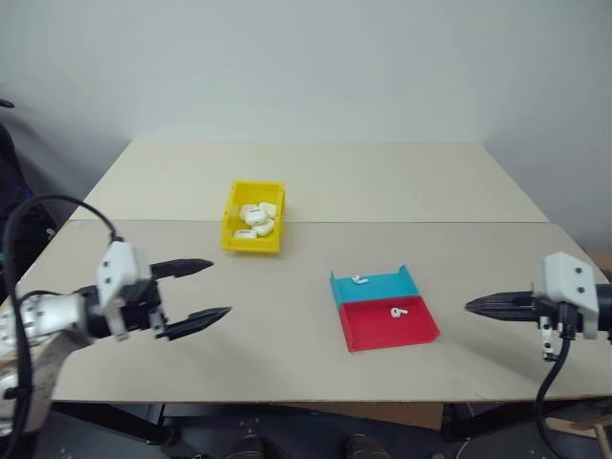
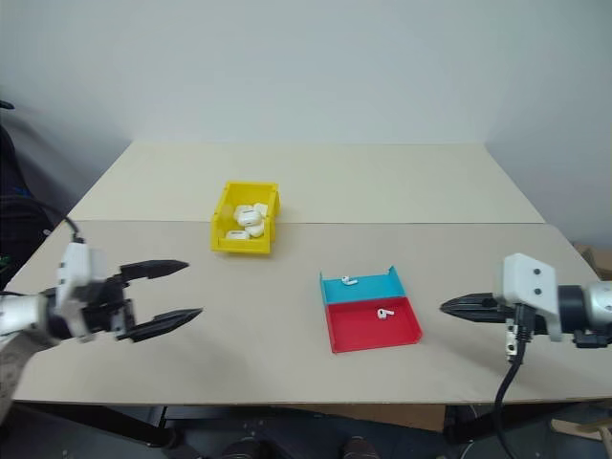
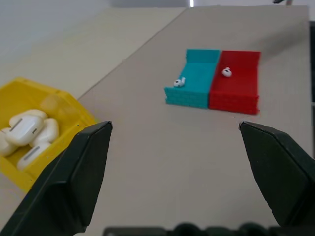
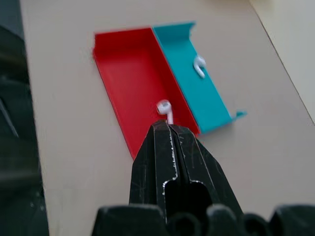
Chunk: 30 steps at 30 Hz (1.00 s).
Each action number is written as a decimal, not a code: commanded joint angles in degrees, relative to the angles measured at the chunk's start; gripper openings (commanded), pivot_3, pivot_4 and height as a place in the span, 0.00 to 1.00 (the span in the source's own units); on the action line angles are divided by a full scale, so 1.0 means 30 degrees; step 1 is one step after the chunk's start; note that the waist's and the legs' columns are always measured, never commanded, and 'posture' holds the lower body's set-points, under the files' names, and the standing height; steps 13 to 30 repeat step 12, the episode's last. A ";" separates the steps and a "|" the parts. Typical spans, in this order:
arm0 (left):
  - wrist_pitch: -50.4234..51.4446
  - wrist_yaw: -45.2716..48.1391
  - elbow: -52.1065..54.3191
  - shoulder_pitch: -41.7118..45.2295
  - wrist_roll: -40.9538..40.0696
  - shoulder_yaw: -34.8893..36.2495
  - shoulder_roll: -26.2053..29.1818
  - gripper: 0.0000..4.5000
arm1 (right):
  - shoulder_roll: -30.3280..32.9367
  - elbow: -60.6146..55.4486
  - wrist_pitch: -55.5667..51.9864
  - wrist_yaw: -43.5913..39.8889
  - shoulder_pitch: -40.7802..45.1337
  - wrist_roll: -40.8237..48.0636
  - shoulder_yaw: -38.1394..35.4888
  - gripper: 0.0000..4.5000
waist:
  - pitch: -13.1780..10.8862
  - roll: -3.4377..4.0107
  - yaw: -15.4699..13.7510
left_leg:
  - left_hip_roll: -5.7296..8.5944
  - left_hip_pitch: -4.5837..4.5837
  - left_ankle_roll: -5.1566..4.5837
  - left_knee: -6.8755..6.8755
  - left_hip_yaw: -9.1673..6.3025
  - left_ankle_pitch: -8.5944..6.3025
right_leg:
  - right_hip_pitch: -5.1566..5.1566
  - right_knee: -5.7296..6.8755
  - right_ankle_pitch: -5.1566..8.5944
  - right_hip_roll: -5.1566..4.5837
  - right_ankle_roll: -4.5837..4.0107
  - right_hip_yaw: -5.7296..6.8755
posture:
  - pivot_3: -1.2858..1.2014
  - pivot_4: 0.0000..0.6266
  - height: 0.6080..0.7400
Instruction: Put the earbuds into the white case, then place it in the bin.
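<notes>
While both arms hung off to the sides, I had the left gripper (image 1: 203, 290) spread wide and empty, and the right gripper (image 1: 470, 306) pinched fully together with nothing in it. One earbud (image 1: 358, 280) lay in the blue half of the tray (image 1: 368, 332), the other earbud (image 1: 398, 312) in the red half. Several white cases (image 1: 256, 220) sat piled in the bin (image 1: 234, 227), well apart from the tray; I saw none out on the table (image 1: 287, 316).

My worry was the size of those buds: with jaws this thick, a pinch could flick one out over the tray's open edge, or the tray wall could block a finger. Fishing a case from the pile could drag its neighbours. I couldn't tell whether any lid stood open.
</notes>
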State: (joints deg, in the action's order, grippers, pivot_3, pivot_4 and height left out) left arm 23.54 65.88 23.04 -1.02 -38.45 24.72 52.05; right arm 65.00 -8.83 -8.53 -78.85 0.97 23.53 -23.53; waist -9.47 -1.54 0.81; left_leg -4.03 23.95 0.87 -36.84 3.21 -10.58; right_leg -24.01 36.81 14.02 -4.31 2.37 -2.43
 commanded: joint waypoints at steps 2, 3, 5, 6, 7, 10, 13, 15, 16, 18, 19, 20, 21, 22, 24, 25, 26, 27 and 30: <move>-0.0013 0.1615 0.0448 -0.1995 -0.0209 0.2800 0.1204 1.00 | 0.0668 0.0672 0.1328 -0.1214 -0.0984 -0.0168 -0.2232 0.00 | 0.0000 0.0000 -0.0027 | 0.0000 0.0012 0.0000 0.0010 0.0004 -0.0001 | -0.0013 0.0005 0.0016 -0.0001 0.0004 -0.0002 | 0.52 0.24 1.00; -0.0014 0.1724 0.0419 -0.2275 -0.0141 0.3052 0.1340 1.00 | 0.0693 0.0744 0.1485 -0.1333 -0.1160 -0.0175 -0.2471 0.00 | -0.0001 0.0000 -0.0033 | 0.0000 0.0011 -0.0001 0.0011 0.0005 -0.0005 | -0.0010 0.0006 0.0024 -0.0002 0.0011 -0.0001 | 0.52 0.24 1.00; -0.0127 0.1876 0.0373 -0.2704 0.0146 0.3487 0.1553 1.00 | 0.0626 0.0785 0.1511 -0.1285 -0.1456 -0.0178 -0.2879 0.00 | -0.0001 -0.0001 -0.0035 | 0.0002 0.0019 0.0001 0.0011 0.0006 -0.0005 | -0.0012 0.0003 0.0028 -0.0005 0.0017 -0.0001 | 0.52 0.24 1.00; -0.0144 0.1850 0.0391 -0.2786 0.0184 0.3638 0.1593 1.00 | 0.0576 0.0777 0.1510 -0.1235 -0.1560 -0.0190 -0.2974 0.00 | -0.0001 -0.0001 -0.0036 | 0.0001 0.0018 0.0001 0.0009 0.0007 -0.0005 | -0.0011 0.0001 0.0029 -0.0005 0.0019 -0.0002 | 0.52 0.24 1.00; -0.0122 0.1741 0.0412 -0.2768 0.0142 0.3770 0.1622 1.00 | 0.0549 0.0751 0.1470 -0.1171 -0.1604 -0.0204 -0.2952 0.00 | -0.0001 -0.0001 -0.0034 | 0.0001 0.0017 0.0002 0.0008 0.0010 -0.0004 | -0.0012 0.0001 0.0028 -0.0009 0.0020 -0.0004 | 0.52 0.24 1.00; 0.0098 0.1384 0.0594 -0.2553 -0.0209 0.3937 0.1568 1.00 | 0.0533 0.0656 0.1329 -0.0876 -0.1328 -0.0293 -0.2411 0.00 | 0.0000 -0.0001 -0.0027 | -0.0002 -0.0007 0.0002 0.0007 0.0012 -0.0004 | -0.0007 0.0007 0.0027 -0.0008 0.0019 -0.0003 | 0.52 0.24 1.00; 0.0176 0.1168 0.0823 -0.2567 -0.0229 0.3887 0.1493 1.00 | 0.0540 0.0533 0.1214 -0.0691 -0.0953 -0.0262 -0.1963 0.00 | 0.0001 0.0001 -0.0029 | -0.0002 -0.0007 0.0002 0.0007 0.0016 -0.0004 | -0.0009 0.0009 0.0027 -0.0008 0.0017 -0.0006 | 0.52 0.24 1.00; 0.0176 0.1168 0.0823 -0.2567 -0.0229 0.3887 0.1493 1.00 | 0.0540 0.0533 0.1214 -0.0691 -0.0953 -0.0262 -0.1963 0.00 | 0.0001 0.0001 -0.0029 | -0.0002 -0.0007 0.0002 0.0007 0.0016 -0.0004 | -0.0009 0.0009 0.0027 -0.0008 0.0017 -0.0006 | 0.52 0.24 1.00; 0.0176 0.1168 0.0823 -0.2567 -0.0229 0.3887 0.1493 1.00 | 0.0540 0.0533 0.1214 -0.0691 -0.0953 -0.0262 -0.1963 0.00 | 0.0001 0.0001 -0.0029 | -0.0002 -0.0007 0.0002 0.0007 0.0016 -0.0004 | -0.0009 0.0009 0.0027 -0.0008 0.0017 -0.0006 | 0.52 0.24 1.00; 0.0176 0.1168 0.0823 -0.2567 -0.0229 0.3887 0.1493 1.00 | 0.0540 0.0533 0.1214 -0.0691 -0.0953 -0.0262 -0.1963 0.00 | 0.0001 0.0001 -0.0029 | -0.0002 -0.0007 0.0002 0.0007 0.0016 -0.0004 | -0.0009 0.0009 0.0027 -0.0008 0.0017 -0.0006 | 0.52 0.24 1.00; 0.0176 0.1168 0.0823 -0.2567 -0.0229 0.3887 0.1493 1.00 | 0.0540 0.0533 0.1214 -0.0691 -0.0953 -0.0262 -0.1963 0.00 | 0.0001 0.0001 -0.0029 | -0.0002 -0.0007 0.0002 0.0007 0.0016 -0.0004 | -0.0009 0.0009 0.0027 -0.0008 0.0017 -0.0006 | 0.52 0.24 1.00; 0.0176 0.1168 0.0823 -0.2567 -0.0229 0.3887 0.1493 1.00 | 0.0540 0.0533 0.1214 -0.0691 -0.0953 -0.0262 -0.1963 0.00 | 0.0001 0.0001 -0.0029 | -0.0002 -0.0007 0.0002 0.0007 0.0016 -0.0004 | -0.0009 0.0009 0.0027 -0.0008 0.0017 -0.0006 | 0.52 0.24 1.00; 0.0176 0.1168 0.0823 -0.2567 -0.0229 0.3887 0.1493 1.00 | 0.0540 0.0533 0.1214 -0.0691 -0.0953 -0.0262 -0.1963 0.00 | 0.0001 0.0001 -0.0029 | -0.0002 -0.0007 0.0002 0.0007 0.0016 -0.0004 | -0.0009 0.0009 0.0027 -0.0008 0.0017 -0.0006 | 0.52 0.24 1.00; 0.0176 0.1168 0.0823 -0.2567 -0.0229 0.3887 0.1493 1.00 | 0.0540 0.0533 0.1214 -0.0691 -0.0953 -0.0262 -0.1963 0.00 | 0.0001 0.0001 -0.0029 | -0.0002 -0.0007 0.0002 0.0007 0.0016 -0.0004 | -0.0009 0.0009 0.0027 -0.0008 0.0017 -0.0006 | 0.52 0.24 1.00; 0.0176 0.1168 0.0823 -0.2567 -0.0229 0.3887 0.1493 1.00 | 0.0540 0.0533 0.1214 -0.0691 -0.0953 -0.0262 -0.1963 0.00 | 0.0001 0.0001 -0.0029 | -0.0002 -0.0007 0.0002 0.0007 0.0016 -0.0004 | -0.0009 0.0009 0.0027 -0.0008 0.0017 -0.0006 | 0.52 0.24 1.00; 0.0176 0.1168 0.0823 -0.2567 -0.0229 0.3887 0.1493 1.00 | 0.0540 0.0533 0.1214 -0.0691 -0.0953 -0.0262 -0.1963 0.00 | 0.0001 0.0001 -0.0029 | -0.0002 -0.0007 0.0002 0.0007 0.0016 -0.0004 | -0.0009 0.0009 0.0027 -0.0008 0.0017 -0.0006 | 0.52 0.24 1.00; 0.0176 0.1168 0.0823 -0.2567 -0.0229 0.3887 0.1493 1.00 | 0.0540 0.0533 0.1214 -0.0691 -0.0953 -0.0262 -0.1963 0.00 | 0.0001 0.0001 -0.0029 | -0.0002 -0.0007 0.0002 0.0007 0.0016 -0.0004 | -0.0009 0.0009 0.0027 -0.0008 0.0017 -0.0006 | 0.52 0.24 1.00; 0.0176 0.1168 0.0823 -0.2567 -0.0229 0.3887 0.1493 1.00 | 0.0540 0.0533 0.1214 -0.0691 -0.0953 -0.0262 -0.1963 0.00 | 0.0001 0.0001 -0.0029 | -0.0002 -0.0007 0.0002 0.0007 0.0016 -0.0004 | -0.0009 0.0009 0.0027 -0.0008 0.0017 -0.0006 | 0.52 0.24 1.00; 0.0176 0.1168 0.0823 -0.2567 -0.0229 0.3887 0.1493 1.00 | 0.0540 0.0533 0.1214 -0.0691 -0.0953 -0.0262 -0.1963 0.00 | 0.0001 0.0001 -0.0029 | -0.0002 -0.0007 0.0002 0.0007 0.0016 -0.0004 | -0.0009 0.0009 0.0027 -0.0008 0.0017 -0.0006 | 0.52 0.24 1.00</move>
